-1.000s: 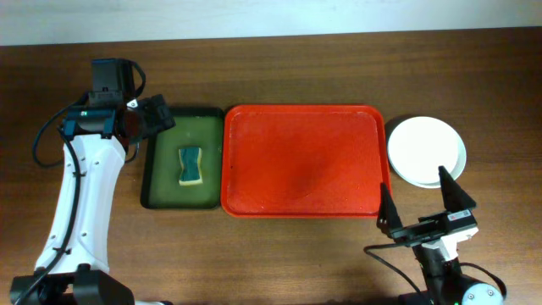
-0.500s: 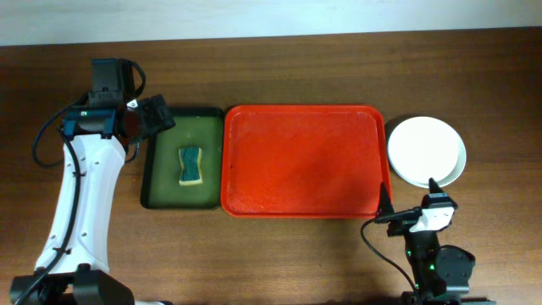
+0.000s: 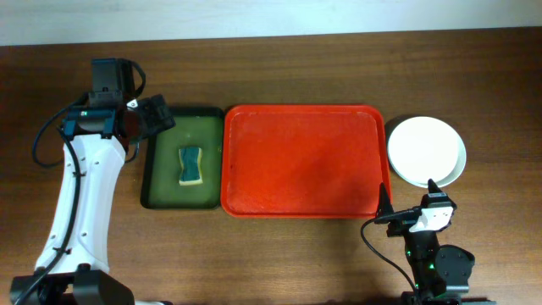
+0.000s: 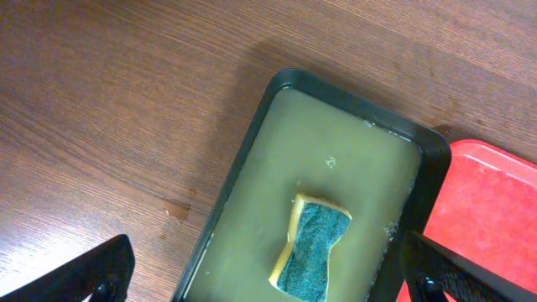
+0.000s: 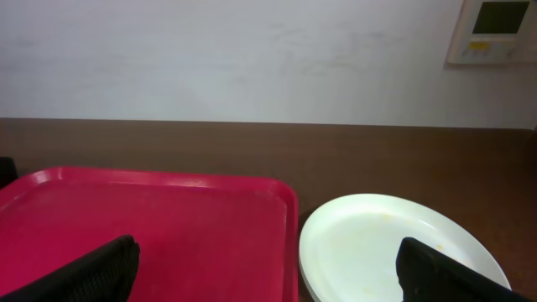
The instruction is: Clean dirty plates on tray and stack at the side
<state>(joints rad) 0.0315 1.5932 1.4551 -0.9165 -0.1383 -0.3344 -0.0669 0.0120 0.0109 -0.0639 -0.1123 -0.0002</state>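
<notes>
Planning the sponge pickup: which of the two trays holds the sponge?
The narrow dark green tray, black-rimmed, just left of the big red tray; the sponge lies near its middle.

The brown wooden tabletop (image 3: 296, 254) carries the red tray (image 3: 301, 161) at its middle, a dark green tray (image 3: 206, 135) against the red one's left side, and stacked plates (image 3: 423, 148) just right of it.

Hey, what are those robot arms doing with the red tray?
Neither arm is holding anything right now. The red tray has nothing on it, and the plates sit stacked on the table just to its right, a white one on top. The sponge lies in the green tray. The left gripper hovers open by that tray; the right gripper is open near the plates.
</notes>
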